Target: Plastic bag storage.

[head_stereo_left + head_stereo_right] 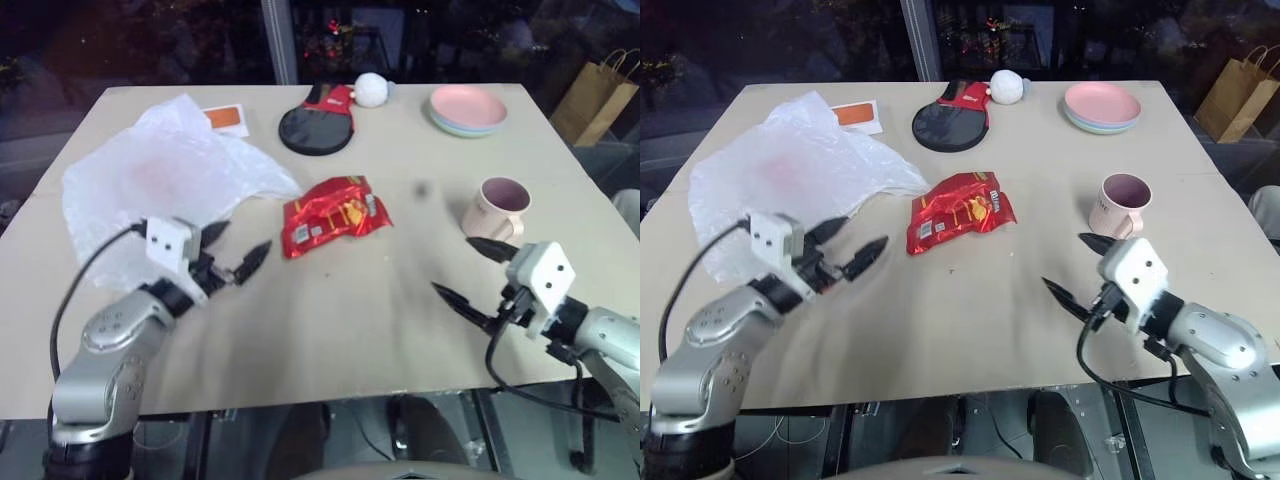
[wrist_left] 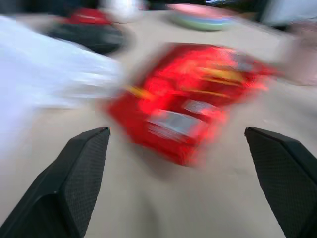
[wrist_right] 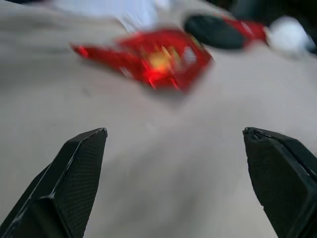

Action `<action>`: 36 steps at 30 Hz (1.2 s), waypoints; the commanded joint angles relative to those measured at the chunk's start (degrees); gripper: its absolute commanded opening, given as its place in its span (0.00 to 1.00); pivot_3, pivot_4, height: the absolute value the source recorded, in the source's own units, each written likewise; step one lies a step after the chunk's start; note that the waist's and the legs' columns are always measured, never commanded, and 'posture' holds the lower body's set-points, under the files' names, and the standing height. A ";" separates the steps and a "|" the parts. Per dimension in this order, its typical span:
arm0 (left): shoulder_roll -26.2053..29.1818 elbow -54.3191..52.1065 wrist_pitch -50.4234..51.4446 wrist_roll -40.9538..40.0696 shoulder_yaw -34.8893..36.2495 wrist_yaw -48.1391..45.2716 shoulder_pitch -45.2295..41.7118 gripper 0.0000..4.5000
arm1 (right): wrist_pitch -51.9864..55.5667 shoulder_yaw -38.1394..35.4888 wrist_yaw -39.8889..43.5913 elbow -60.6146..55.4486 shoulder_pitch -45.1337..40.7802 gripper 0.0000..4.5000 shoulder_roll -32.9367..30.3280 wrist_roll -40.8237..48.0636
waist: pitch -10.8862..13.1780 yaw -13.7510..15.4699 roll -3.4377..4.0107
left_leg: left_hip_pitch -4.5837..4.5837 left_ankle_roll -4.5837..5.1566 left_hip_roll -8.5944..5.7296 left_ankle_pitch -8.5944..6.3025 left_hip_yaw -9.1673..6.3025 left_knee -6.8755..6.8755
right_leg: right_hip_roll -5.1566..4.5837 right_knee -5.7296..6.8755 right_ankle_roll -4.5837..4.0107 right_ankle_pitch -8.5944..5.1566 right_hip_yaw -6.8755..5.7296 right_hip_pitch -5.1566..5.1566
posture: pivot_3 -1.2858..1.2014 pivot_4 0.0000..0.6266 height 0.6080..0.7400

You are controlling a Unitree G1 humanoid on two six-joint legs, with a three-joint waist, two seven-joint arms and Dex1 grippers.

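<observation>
- Currently lying crumpled at ten o'clock on the desk (image 1: 330, 330): plastic bag (image 1: 150, 185), likely featherlight, limp, slippery.
- Hovering empty, jaws spread wide: left gripper (image 1: 232, 250), right gripper (image 1: 467, 270).
- Probably gripping best at a bunched fold nearest the left gripper.

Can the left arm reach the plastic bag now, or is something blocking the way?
Probably yes. The left gripper is open and hovers beside the plastic bag, right at its near edge. Nothing stands between them; the snack packet lies off to the side.
</observation>
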 commanded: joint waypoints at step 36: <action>6.25 47.12 -20.68 37.39 -15.64 14.26 -21.56 0.02 | 2.37 5.71 -6.24 -4.13 -4.14 1.00 0.06 -0.01 | -0.16 -0.07 0.25 | 0.23 0.01 -0.04 0.00 0.11 -0.01 | -0.03 0.48 0.18 0.11 0.14 -0.05 | 0.52 0.24 1.00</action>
